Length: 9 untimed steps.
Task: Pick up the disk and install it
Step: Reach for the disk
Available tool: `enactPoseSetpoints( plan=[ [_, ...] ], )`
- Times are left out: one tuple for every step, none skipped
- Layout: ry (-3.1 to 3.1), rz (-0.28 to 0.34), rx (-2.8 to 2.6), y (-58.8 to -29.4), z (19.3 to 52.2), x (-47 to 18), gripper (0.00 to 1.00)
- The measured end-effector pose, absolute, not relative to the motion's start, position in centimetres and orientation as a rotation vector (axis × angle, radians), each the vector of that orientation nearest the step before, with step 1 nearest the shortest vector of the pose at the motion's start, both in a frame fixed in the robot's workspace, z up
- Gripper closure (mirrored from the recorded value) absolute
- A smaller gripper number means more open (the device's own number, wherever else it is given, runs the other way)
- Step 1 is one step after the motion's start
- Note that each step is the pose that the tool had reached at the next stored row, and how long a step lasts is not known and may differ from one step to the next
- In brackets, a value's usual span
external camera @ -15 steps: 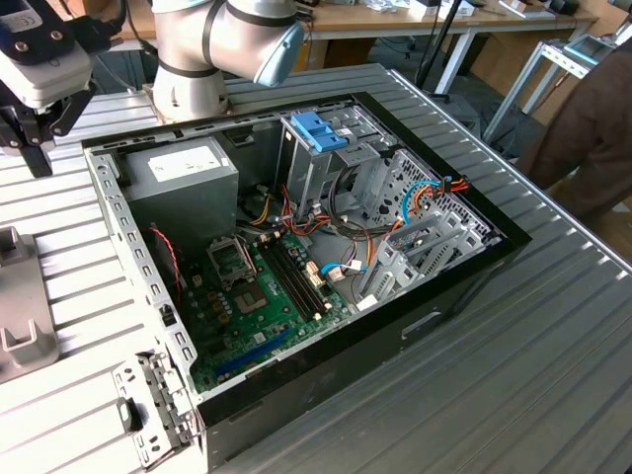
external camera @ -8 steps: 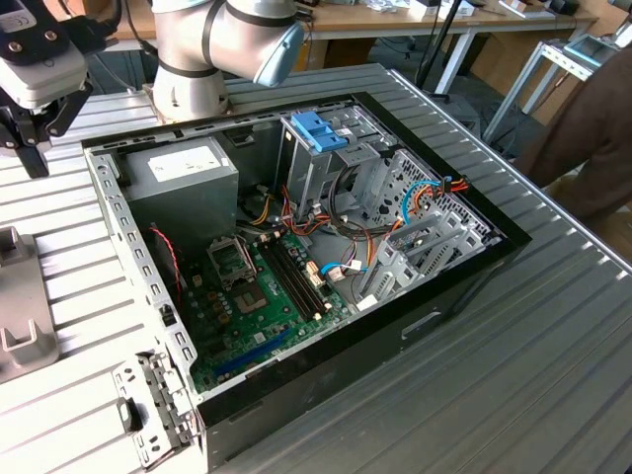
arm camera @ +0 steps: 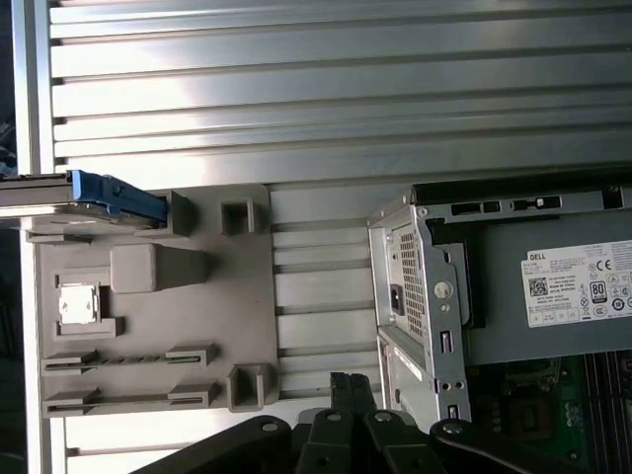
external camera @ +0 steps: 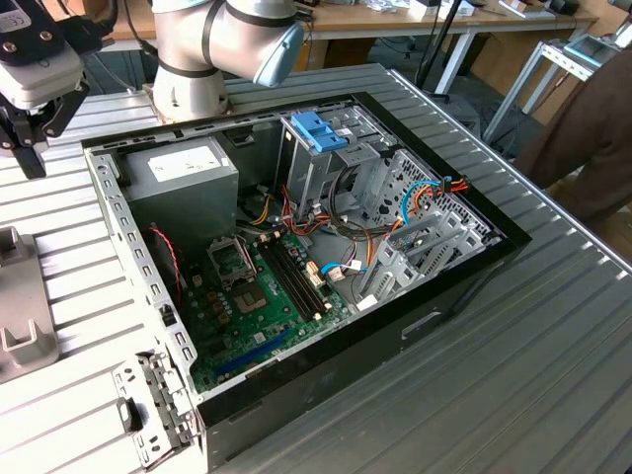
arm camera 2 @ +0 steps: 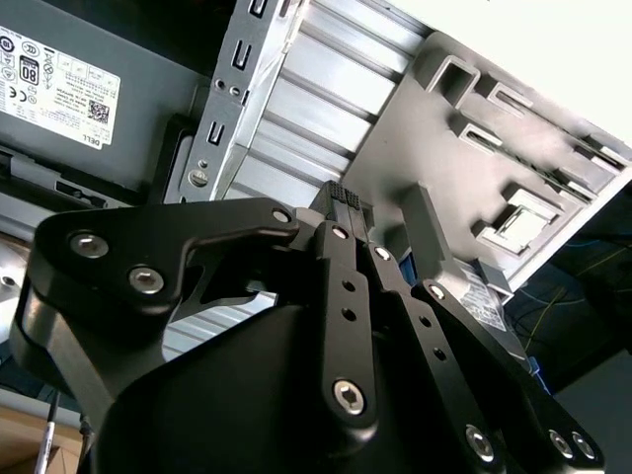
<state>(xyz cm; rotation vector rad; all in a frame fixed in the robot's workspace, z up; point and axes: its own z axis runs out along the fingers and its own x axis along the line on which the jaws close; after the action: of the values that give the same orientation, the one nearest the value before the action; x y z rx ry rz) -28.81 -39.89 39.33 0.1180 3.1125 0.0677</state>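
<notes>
The disk (arm camera: 107, 194) stands on its edge at one side of a grey fixture plate (arm camera: 148, 326); its light blue carrier and a strip of grey metal show in the first wrist view. My gripper (arm camera: 348, 383) hangs over the slatted table between this plate and the open computer case (arm camera: 425, 296), a good way from the disk. In the second wrist view the fingers (arm camera 2: 341, 202) are pressed together with nothing between them. In the exterior view the gripper (external camera: 30, 158) hovers at the far left, above the table.
The open computer case (external camera: 474, 267) lies on the slatted metal table (external camera: 553, 375), with a power supply (external camera: 183, 173), motherboard (external camera: 267, 286) and a metal drive cage topped by a blue latch (external camera: 321, 130). A person's brown sleeve (external camera: 592, 128) is at the exterior view's right.
</notes>
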Motion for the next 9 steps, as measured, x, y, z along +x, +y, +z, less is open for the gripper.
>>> enactPoseSetpoints(
  plan=[
    [3.112,0.068,0.118,-39.89,39.33,-28.84,0.9],
    [3.113,0.068,0.118,-39.89,39.33,-28.86,0.9],
    [3.112,0.068,0.118,-39.89,39.33,-28.88,0.9],
    [3.113,0.068,0.118,-39.89,39.33,-28.91,0.9],
    [3.112,0.068,0.118,-39.89,39.33,-28.93,0.9],
    [3.113,0.068,0.118,-39.9,39.33,-28.95,0.9],
    [3.112,0.068,0.118,-39.9,39.33,-28.98,0.9],
    [3.112,0.068,0.118,-39.89,39.33,-29.01,0.9],
    [3.113,0.068,0.118,-39.89,39.33,-29.04,0.9]
  ],
)
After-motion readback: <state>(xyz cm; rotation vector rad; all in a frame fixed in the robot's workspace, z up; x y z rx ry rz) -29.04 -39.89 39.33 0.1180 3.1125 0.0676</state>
